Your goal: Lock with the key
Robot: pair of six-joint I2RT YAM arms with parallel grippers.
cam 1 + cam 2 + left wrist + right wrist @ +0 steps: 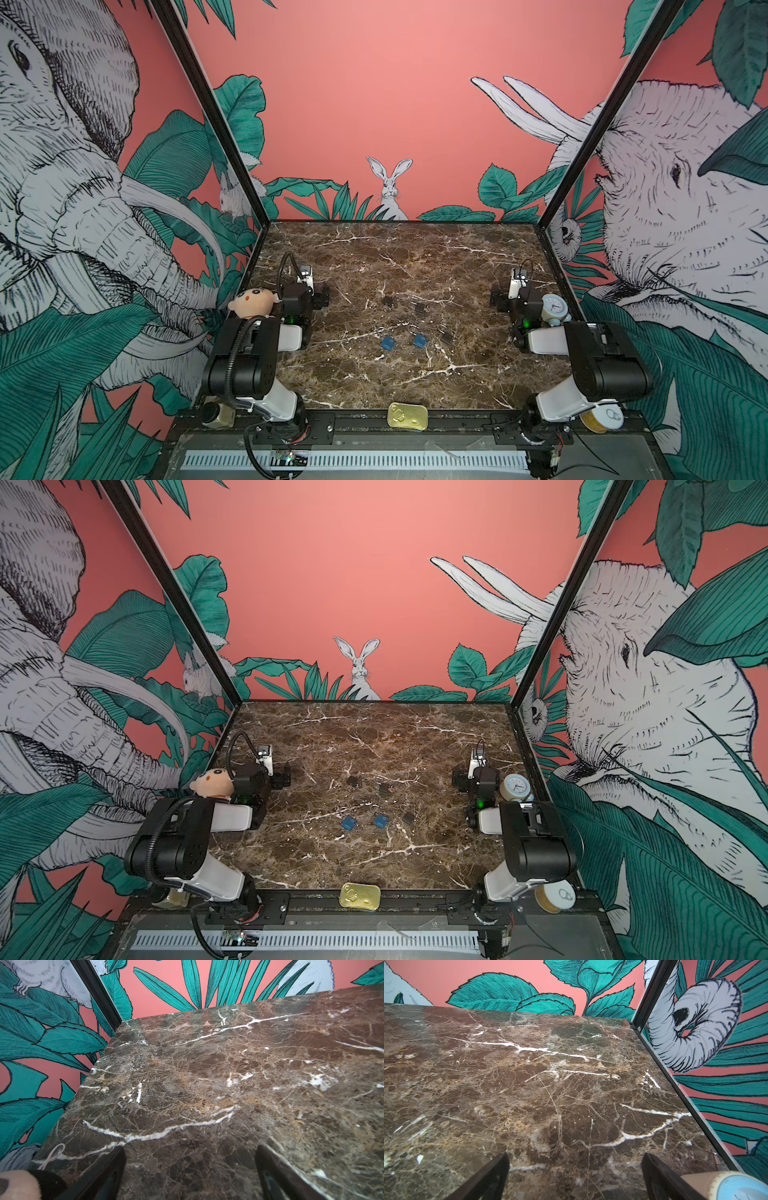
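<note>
Left fingers [113, 1169] and right fingers [494, 1174] gaped empty, well apart from the padlocks [419, 308] at the middle of the surface [374, 382], whose key, too small to make out, likely wanted a low, square pinch.

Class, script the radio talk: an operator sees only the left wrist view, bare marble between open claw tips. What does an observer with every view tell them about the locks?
Operator: Any locks?
Observer: A blue lock lies near the middle of the table, in both top views.
Operator: Only one?
Observer: A second blue lock lies beside it, apart, toward the right arm.
Operator: And the right claw?
Observer: The right claw is open over the table, holding nothing.
</note>
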